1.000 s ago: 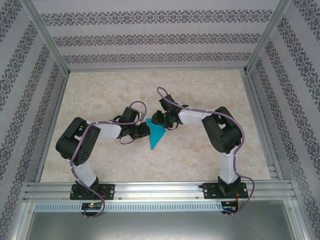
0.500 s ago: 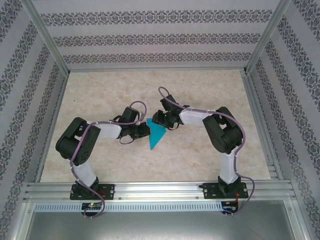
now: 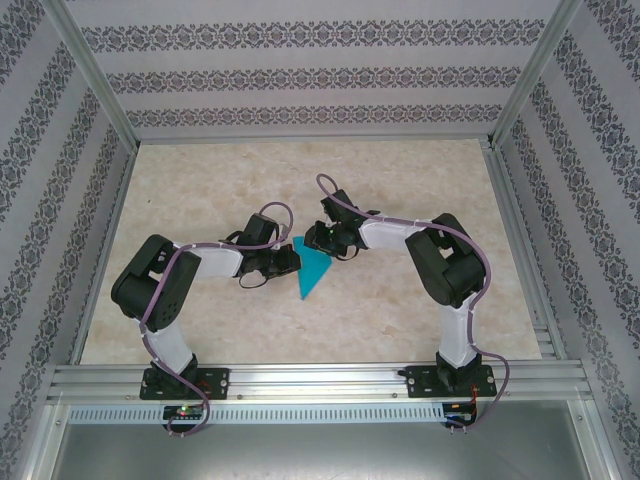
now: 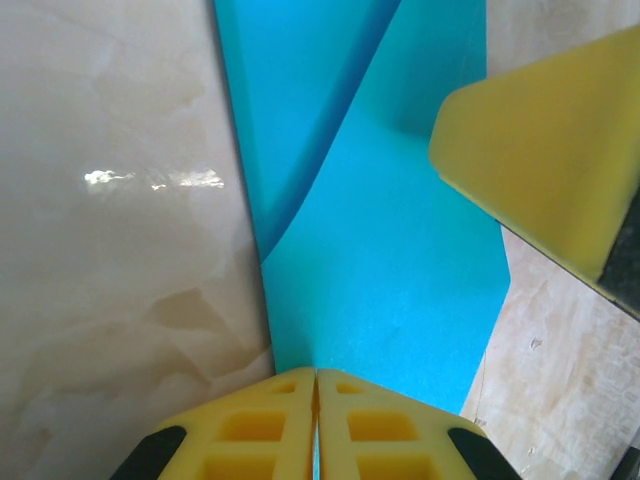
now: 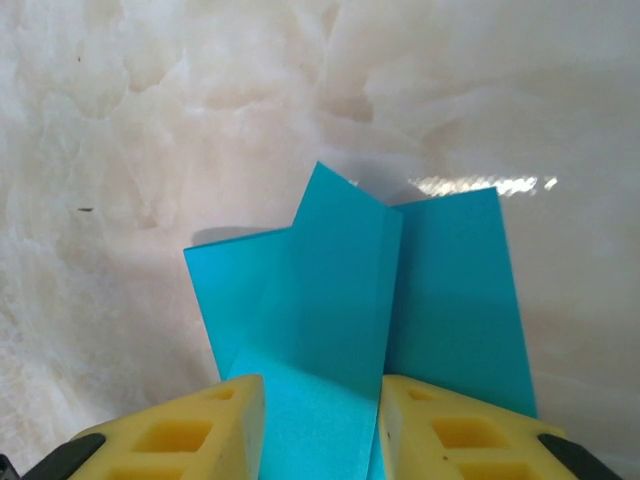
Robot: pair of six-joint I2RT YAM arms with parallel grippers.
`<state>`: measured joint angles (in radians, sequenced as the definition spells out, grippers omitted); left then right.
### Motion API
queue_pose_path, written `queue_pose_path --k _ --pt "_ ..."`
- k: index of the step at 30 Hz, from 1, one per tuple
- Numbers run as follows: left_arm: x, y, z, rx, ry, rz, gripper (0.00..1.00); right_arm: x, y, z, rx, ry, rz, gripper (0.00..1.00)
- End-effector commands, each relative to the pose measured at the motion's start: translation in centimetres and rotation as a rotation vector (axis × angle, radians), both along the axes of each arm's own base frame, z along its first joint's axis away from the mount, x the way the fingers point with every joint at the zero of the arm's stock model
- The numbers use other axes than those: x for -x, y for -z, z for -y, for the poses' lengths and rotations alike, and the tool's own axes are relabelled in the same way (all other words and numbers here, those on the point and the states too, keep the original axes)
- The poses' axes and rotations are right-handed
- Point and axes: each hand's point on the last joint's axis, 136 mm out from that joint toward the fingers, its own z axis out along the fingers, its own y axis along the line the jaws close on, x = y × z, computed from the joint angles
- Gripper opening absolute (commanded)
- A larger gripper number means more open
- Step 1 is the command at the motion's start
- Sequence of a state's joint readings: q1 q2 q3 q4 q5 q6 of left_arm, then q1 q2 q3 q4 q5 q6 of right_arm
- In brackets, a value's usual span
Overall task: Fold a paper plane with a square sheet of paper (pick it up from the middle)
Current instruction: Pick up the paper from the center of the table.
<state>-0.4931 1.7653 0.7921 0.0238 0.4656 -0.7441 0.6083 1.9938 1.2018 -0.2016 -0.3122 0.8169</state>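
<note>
The cyan-blue sheet of paper (image 3: 312,272) lies folded into a narrow wedge at the table's middle, its tip pointing toward the near edge. My left gripper (image 3: 291,261) is at the sheet's left edge. In the left wrist view its fingertips (image 4: 317,378) are shut on the edge of the paper (image 4: 390,290), and a thin cyan line shows between the pads. My right gripper (image 3: 318,241) is at the sheet's far end. Its jaws (image 5: 320,400) stand apart, with a raised folded flap of the paper (image 5: 340,290) filling the gap between them. One of its yellow fingers (image 4: 540,170) hangs over the paper.
The pale marble-patterned tabletop (image 3: 220,180) spreads all round the paper. Patterned walls and aluminium frame posts (image 3: 95,75) close in the sides and back. A metal rail (image 3: 320,380) runs along the near edge, by the arm bases.
</note>
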Motion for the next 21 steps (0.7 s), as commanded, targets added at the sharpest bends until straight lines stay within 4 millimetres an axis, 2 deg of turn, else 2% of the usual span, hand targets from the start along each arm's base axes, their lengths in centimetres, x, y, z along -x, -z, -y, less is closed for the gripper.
queue_pose_path --k 1,7,12,18,21 --pt "0.8 0.5 -0.6 -0.050 0.006 -0.022 0.11 0.6 -0.8 -0.6 -0.042 -0.044 0.024 0.35" --pt "0.8 0.5 -0.7 -0.050 0.004 -0.021 0.12 1.1 -1.0 -0.8 -0.058 -0.069 0.024 0.34" --pt "0.8 0.1 -0.6 -0.044 0.007 -0.011 0.12 1.4 -1.2 -1.1 -0.074 -0.098 0.028 0.30" --pt "0.6 -1.3 -0.5 -0.027 0.006 0.016 0.15 1.1 -1.1 -0.4 -0.052 -0.077 0.045 0.13" --pt "0.5 -2.8 -0.8 -0.006 -0.006 0.042 0.21 0.6 -2.3 -0.2 -0.062 -0.063 0.096 0.04"
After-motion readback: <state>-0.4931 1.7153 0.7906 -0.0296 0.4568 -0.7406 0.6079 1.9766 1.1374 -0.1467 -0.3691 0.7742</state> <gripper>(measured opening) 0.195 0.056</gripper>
